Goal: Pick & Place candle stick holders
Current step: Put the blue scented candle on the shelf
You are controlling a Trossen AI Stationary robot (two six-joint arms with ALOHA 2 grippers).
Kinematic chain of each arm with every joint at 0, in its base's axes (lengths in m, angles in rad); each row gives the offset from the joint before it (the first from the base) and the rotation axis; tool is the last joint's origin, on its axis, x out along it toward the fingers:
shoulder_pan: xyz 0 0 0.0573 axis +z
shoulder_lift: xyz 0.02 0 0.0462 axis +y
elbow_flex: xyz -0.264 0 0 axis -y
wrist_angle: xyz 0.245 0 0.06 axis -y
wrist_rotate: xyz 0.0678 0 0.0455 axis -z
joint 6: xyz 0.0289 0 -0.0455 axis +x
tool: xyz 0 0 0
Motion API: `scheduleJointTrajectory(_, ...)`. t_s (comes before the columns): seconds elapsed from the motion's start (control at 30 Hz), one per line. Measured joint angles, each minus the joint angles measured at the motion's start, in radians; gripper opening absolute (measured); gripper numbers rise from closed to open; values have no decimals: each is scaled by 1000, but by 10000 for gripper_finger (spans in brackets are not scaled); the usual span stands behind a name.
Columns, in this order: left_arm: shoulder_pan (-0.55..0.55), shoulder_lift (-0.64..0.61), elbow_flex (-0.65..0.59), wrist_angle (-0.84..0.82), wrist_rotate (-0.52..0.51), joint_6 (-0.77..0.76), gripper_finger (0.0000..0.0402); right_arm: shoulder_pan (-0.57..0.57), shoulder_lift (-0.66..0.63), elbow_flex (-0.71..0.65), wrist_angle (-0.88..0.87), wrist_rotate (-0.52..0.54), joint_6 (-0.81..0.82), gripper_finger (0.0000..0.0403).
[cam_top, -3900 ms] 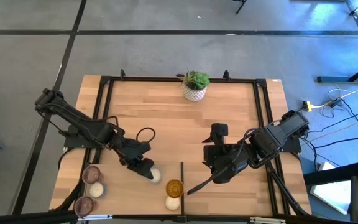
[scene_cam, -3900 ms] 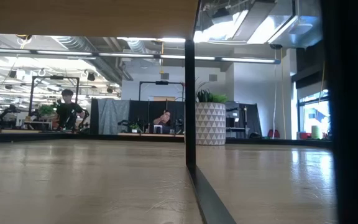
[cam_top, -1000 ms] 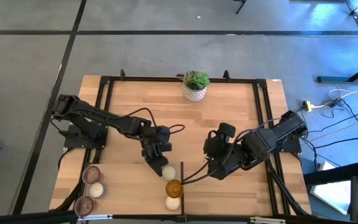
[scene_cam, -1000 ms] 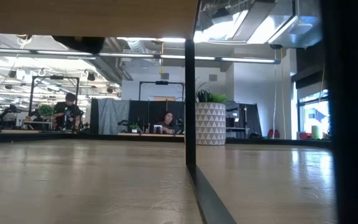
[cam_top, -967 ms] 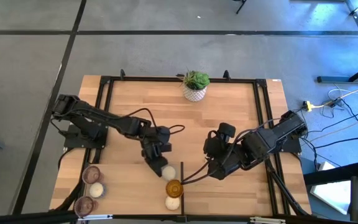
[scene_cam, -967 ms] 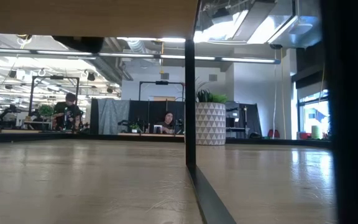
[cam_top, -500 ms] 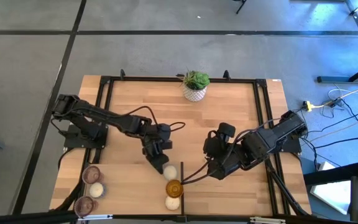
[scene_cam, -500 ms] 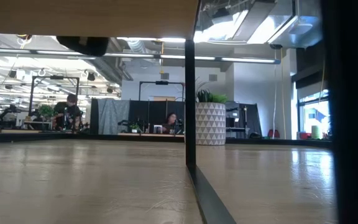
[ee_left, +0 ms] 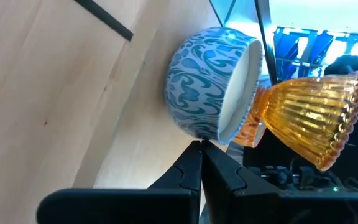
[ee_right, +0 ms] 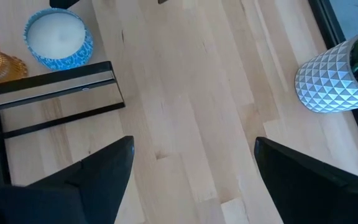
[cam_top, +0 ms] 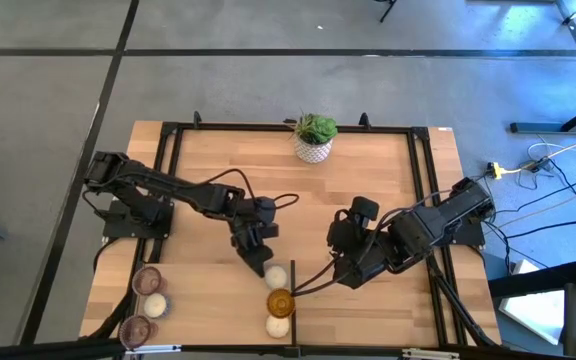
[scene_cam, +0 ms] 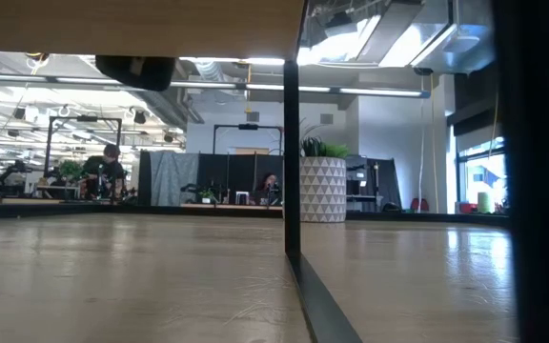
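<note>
High view, left gripper [cam_top: 259, 262] clenched empty beside blue-patterned white candle holder [cam_top: 275, 276] near tabletop's front edge, ribbed amber glass holder [cam_top: 280, 301] just in front of it, right gripper [cam_top: 340, 271] spread wide, pinkish holders [cam_top: 146, 305] at front-left corner.

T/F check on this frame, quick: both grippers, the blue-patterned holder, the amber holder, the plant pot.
1. The left gripper is shut, its tips beside the blue-patterned holder. True.
2. The right gripper grips the amber holder. False: it is open and holds nothing.
3. The plant pot stands at the table's far edge. True.
4. The amber holder lies tipped on its side. False: it stands upright by the blue-patterned holder.
5. Two pinkish holders sit near the table's left front corner. True.
</note>
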Motion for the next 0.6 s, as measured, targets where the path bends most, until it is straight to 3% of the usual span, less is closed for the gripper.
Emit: scheduleJointTrajectory(0.6, 4, 0, 0, 40, -29, -8, 1, 0, 0, 0, 3, 23, 0, 334)
